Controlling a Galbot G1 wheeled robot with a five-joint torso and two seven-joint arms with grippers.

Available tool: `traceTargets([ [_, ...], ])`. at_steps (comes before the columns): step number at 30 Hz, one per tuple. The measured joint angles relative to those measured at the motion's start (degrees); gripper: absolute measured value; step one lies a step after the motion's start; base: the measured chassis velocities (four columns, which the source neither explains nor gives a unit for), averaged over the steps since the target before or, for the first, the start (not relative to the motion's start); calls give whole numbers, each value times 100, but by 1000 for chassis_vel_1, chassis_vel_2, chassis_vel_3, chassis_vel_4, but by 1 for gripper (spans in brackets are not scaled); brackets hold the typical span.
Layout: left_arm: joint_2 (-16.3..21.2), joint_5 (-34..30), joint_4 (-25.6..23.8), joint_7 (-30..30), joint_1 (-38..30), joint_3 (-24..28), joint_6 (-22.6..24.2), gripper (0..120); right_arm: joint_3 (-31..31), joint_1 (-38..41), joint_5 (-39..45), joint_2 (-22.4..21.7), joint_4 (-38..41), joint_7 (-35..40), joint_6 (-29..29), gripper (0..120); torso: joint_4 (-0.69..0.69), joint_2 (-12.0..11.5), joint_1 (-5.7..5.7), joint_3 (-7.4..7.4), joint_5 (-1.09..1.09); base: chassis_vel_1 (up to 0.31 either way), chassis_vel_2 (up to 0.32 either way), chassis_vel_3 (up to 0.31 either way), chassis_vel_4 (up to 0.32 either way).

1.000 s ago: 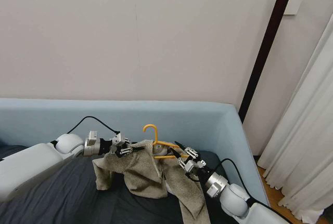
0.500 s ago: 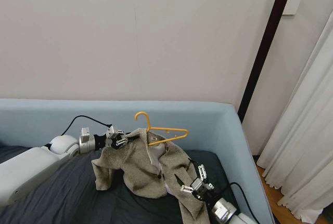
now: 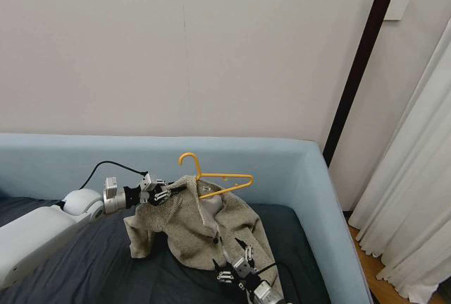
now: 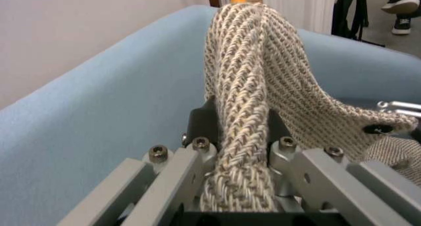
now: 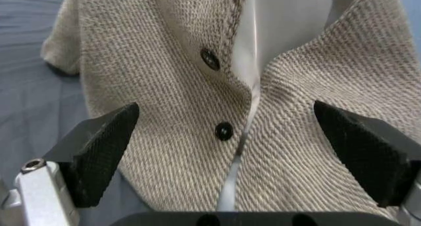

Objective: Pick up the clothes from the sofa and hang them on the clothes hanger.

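A beige knitted cardigan with dark buttons hangs from my left gripper, with a yellow hanger in only one shoulder, above the sofa's dark seat. My left gripper is shut on the cardigan's shoulder, where the knit bunches between its fingers. My right gripper is low, just in front of the cardigan's lower hem, and stands open. From its wrist, the button front lies spread between the two wide-apart black pads, without touching them.
The light blue sofa back and right armrest enclose the dark seat. A dark wooden post rises at the right, with white curtains beside it. A pale wall stands behind.
My right gripper has let go, dropped down and back toward me, away from the hanger's right end. The left gripper drew slightly left with the cardigan; the hanger's right side now sits bare.
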Motion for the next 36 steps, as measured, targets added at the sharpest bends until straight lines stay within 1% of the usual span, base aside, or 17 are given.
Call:
traceTargets([
  [7,33,-7,-107,0,-5,4,23,8,33,136,-36,215,-428,102,-21,98,0,0,0,0,0,0,0,0,0],
  [10,3,-7,-108,2,-19,14,30,8,111,187,-220,386,-742,293,67,89,-1,0,0,0,0,0,0,0,0],
  [11,3,-7,-108,2,-19,14,30,8,111,187,-220,386,-742,293,67,89,-1,0,0,0,0,0,0,0,0],
  [12,-4,-7,-101,2,-25,15,31,8,111,198,-224,419,-775,341,63,86,-1,0,0,0,0,0,0,0,0],
  [15,-10,-8,-72,8,-32,21,33,8,109,296,-186,580,-930,513,1,68,0,0,0,0,0,0,0,0,0],
  [16,-10,-8,-72,8,-32,21,33,8,109,296,-186,580,-930,513,1,68,0,0,0,0,0,0,0,0,0],
  [20,42,-8,-83,29,-1,19,33,8,67,363,-69,640,-1033,578,-99,51,0,-1,0,0,-1,0,0,0,0],
  [21,42,-8,-83,29,-1,19,33,8,67,363,-69,640,-1033,578,-99,51,0,-1,0,0,-1,0,0,0,0],
  [23,74,-7,-91,51,19,12,32,8,35,368,56,628,-1052,579,-192,43,0,0,0,0,0,0,0,0,0],
  [24,80,-4,-93,58,30,6,31,8,13,368,123,613,-1053,578,-250,36,0,0,0,0,0,0,0,0,0],
  [25,80,1,-94,60,38,-1,30,8,3,367,167,604,-1059,577,-291,33,0,0,0,0,-1,0,0,0,0],
  [26,80,1,-94,60,38,-1,30,8,3,367,167,604,-1059,577,-291,33,0,0,0,0,-1,0,0,0,0],
  [27,77,3,-94,59,45,-10,28,8,3,365,207,603,-1063,576,-320,30,0,0,0,0,0,0,0,0,0],
  [29,61,5,-94,51,54,-27,24,8,23,362,403,606,-1051,574,-419,18,0,0,0,0,0,0,0,0,0],
  [30,61,5,-94,51,54,-27,24,8,23,362,403,606,-1051,574,-419,18,0,0,0,0,0,0,0,0,0],
  [34,62,6,-104,40,55,-37,23,8,4,381,586,574,-993,575,-473,1,0,0,0,0,0,0,0,0,0],
  [36,68,6,-113,40,55,-39,23,8,4,381,596,571,-988,575,-473,0,0,0,0,0,0,0,0,0,0],
])
